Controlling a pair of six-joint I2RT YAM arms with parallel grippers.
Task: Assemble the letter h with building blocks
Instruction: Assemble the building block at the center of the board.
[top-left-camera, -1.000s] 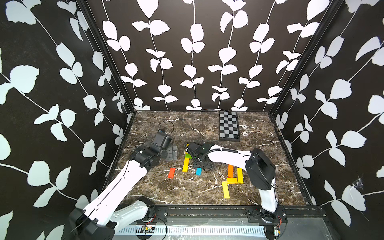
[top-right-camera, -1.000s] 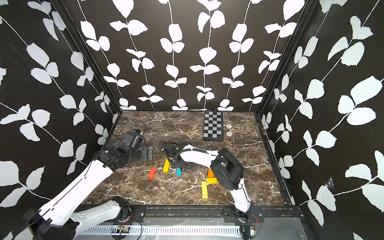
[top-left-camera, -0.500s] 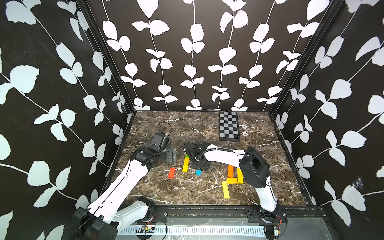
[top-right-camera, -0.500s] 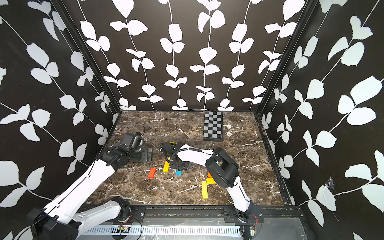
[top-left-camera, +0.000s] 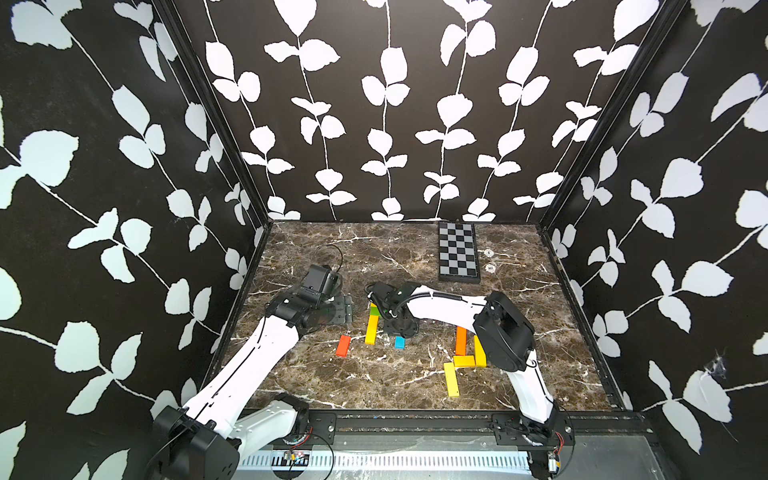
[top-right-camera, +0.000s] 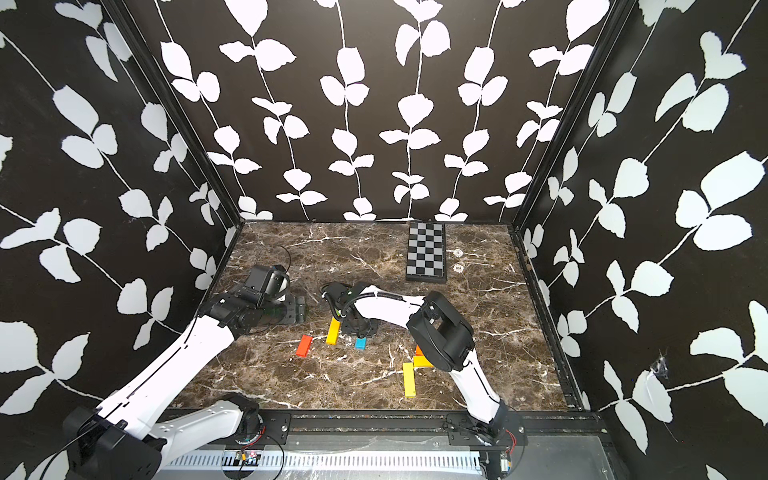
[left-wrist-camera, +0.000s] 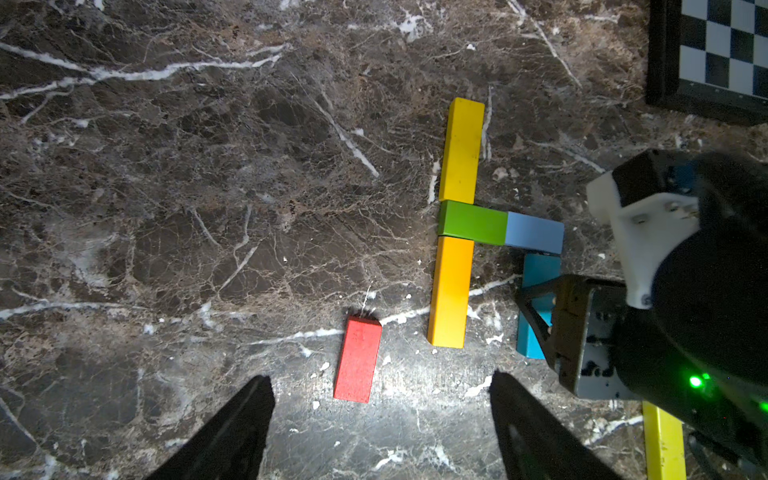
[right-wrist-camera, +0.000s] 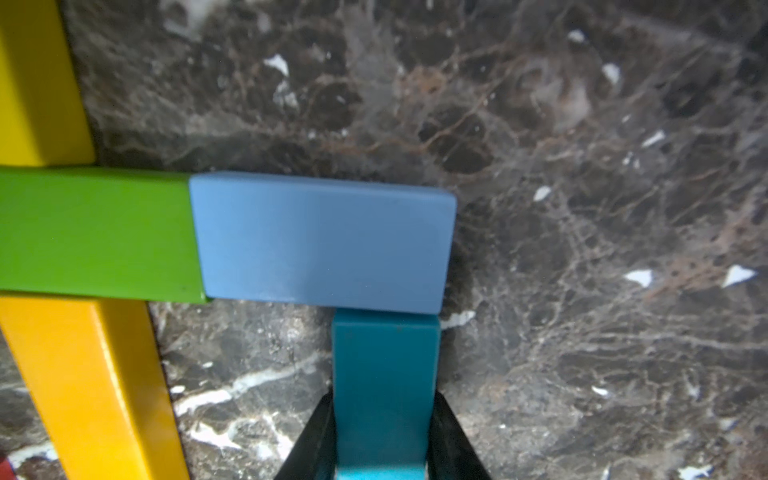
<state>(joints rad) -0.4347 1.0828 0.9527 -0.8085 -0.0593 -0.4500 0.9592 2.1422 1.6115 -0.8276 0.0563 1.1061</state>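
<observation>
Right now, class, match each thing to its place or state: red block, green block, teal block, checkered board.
Things:
1 red block
2 green block
3 teal block
4 checkered board

States:
A clamped by the right gripper
B farthest back, apart from all blocks
C lies alone, touching no other block
D end to end with the light blue block

Pairs: 1-C; 2-D; 3-A; 4-B
</observation>
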